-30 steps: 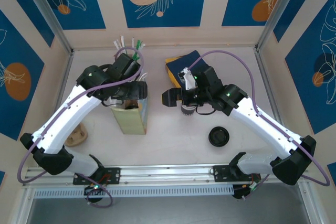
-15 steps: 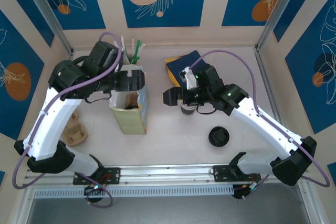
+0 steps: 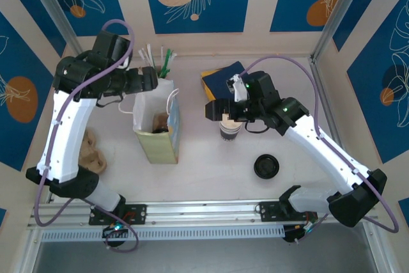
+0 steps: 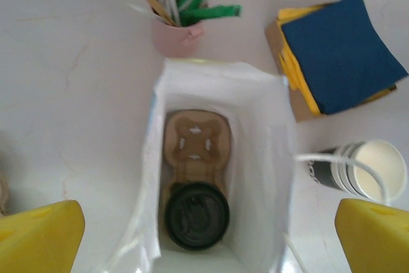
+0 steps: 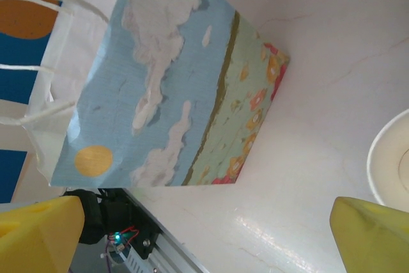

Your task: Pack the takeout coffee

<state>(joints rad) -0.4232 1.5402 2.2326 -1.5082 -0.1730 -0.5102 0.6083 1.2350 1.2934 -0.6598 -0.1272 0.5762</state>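
The takeout coffee (image 4: 196, 215), a cup under a round black lid, stands in a brown cardboard carrier (image 4: 195, 142) at the bottom of the white paper bag (image 4: 265, 158). From above, its dark top (image 3: 160, 123) shows inside the bag (image 3: 158, 145). My left gripper (image 4: 204, 247) hangs open above the bag mouth with nothing between its yellow fingers (image 4: 38, 238); seen from the top, it (image 3: 152, 82) is over the bag's far edge. My right gripper (image 3: 217, 110) is open and empty beside the bag's printed side (image 5: 166, 81), just above the lidless striped cup (image 3: 230, 129).
A loose black lid (image 3: 266, 166) lies on the table near the right arm. Blue and yellow napkins (image 3: 220, 78) are stacked at the back. A pink cup of straws and stirrers (image 3: 160, 59) stands behind the bag. Another cardboard carrier (image 3: 92, 151) lies at the left.
My left arm has risen and drawn back from the bag mouth, its jaws opening wide and leaving the coffee inside. My right gripper shifted slightly back, uncovering the striped cup.
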